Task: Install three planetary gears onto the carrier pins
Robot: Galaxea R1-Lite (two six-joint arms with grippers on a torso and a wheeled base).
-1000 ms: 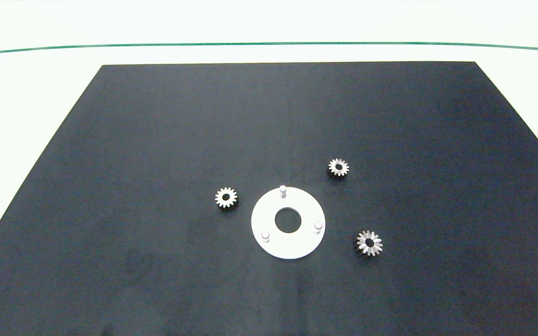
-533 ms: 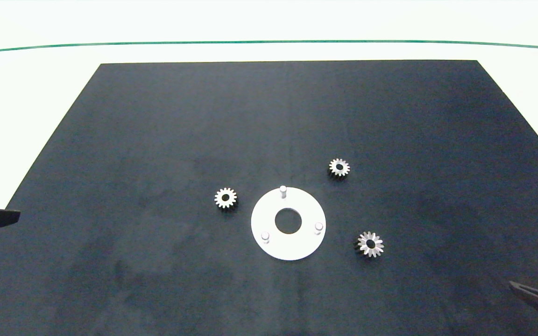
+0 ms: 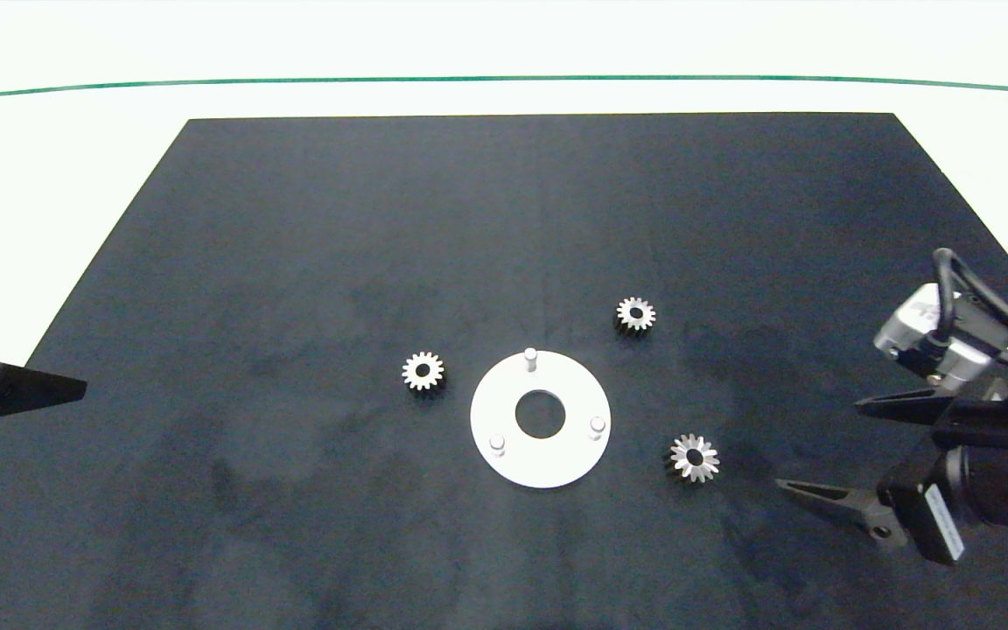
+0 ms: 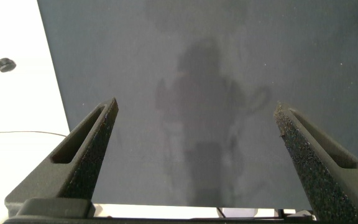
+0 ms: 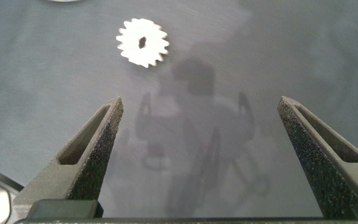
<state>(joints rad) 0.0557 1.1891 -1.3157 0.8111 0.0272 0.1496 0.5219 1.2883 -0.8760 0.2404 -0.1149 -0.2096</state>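
A flat white disc (image 3: pixel 504 404) with a large centre hole lies mid-mat and carries the three carrier pins (image 3: pixel 530 355), all bare. Three planetary gears lie flat around it: one to its left (image 3: pixel 423 372), one far right (image 3: pixel 635 314), one near right (image 3: pixel 694 458). My right gripper (image 3: pixel 819 444) is open, just right of the near-right gear, which shows ahead of its fingers in the right wrist view (image 5: pixel 143 42). My left gripper (image 4: pixel 196 106) is open over bare mat at the left edge; only one finger (image 3: pixel 31 388) shows in the head view.
The black mat (image 3: pixel 504 219) covers most of a white table (image 3: pixel 49 175), with a green line (image 3: pixel 504 80) across the far side. In the left wrist view the mat's edge and the white table (image 4: pixel 11 93) with a thin cable lie beside the left gripper.
The right arm has come in from the right edge toward the near-right gear. The left finger has slid a little further in from the left. Gears and disc have not moved.
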